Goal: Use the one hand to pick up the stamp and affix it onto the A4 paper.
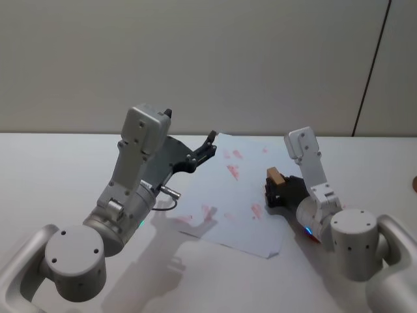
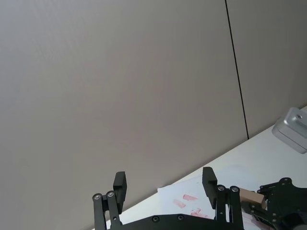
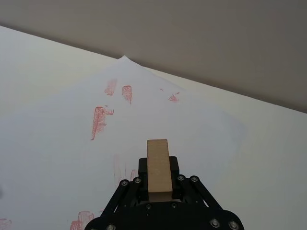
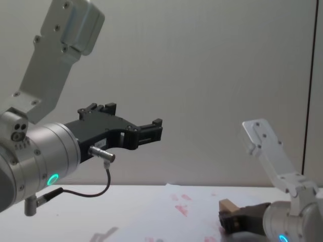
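Locate the right claw low over the surface, at the right-hand edge of the A4 paper — clamped on the stamp, with the stamp protruding forward beyond the claw toward the sheet. Treat contact between stamp and paper as undetermined. Note several smudged red marks scattered across the sheet, itself lying flat and at an angle on the surface. Find the left claw raised high above the surface, near the paper's left side — spread wide, gripping nothing.
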Robot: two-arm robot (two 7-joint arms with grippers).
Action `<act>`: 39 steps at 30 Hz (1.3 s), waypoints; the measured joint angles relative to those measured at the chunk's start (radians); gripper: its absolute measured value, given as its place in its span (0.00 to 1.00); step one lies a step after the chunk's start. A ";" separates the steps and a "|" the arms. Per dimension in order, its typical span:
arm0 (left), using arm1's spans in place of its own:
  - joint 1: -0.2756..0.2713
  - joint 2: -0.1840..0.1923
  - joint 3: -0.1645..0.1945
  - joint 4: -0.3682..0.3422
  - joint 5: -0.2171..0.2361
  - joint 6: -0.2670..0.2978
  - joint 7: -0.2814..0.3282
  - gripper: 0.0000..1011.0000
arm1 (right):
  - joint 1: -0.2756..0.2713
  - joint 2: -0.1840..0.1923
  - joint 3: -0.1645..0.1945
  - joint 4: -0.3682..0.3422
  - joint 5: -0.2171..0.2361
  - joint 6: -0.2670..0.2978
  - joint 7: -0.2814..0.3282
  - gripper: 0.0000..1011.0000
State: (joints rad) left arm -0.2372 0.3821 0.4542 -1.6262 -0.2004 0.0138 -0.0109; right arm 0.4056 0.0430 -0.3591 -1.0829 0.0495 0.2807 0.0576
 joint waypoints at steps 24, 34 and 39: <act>0.000 0.000 0.000 0.000 0.000 0.000 0.000 0.99 | -0.102 0.076 0.068 -0.373 0.205 0.009 0.016 0.22; 0.000 0.000 0.000 0.000 0.000 0.000 0.000 0.99 | -0.246 0.185 0.115 -0.552 0.275 0.054 0.005 0.22; 0.000 0.000 0.000 0.000 0.000 0.000 0.000 0.99 | -0.310 0.236 0.133 -0.610 0.300 0.069 0.017 0.22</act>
State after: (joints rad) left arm -0.2371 0.3821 0.4542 -1.6262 -0.2004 0.0139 -0.0109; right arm 0.0957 0.2792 -0.2264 -1.6930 0.3493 0.3493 0.0749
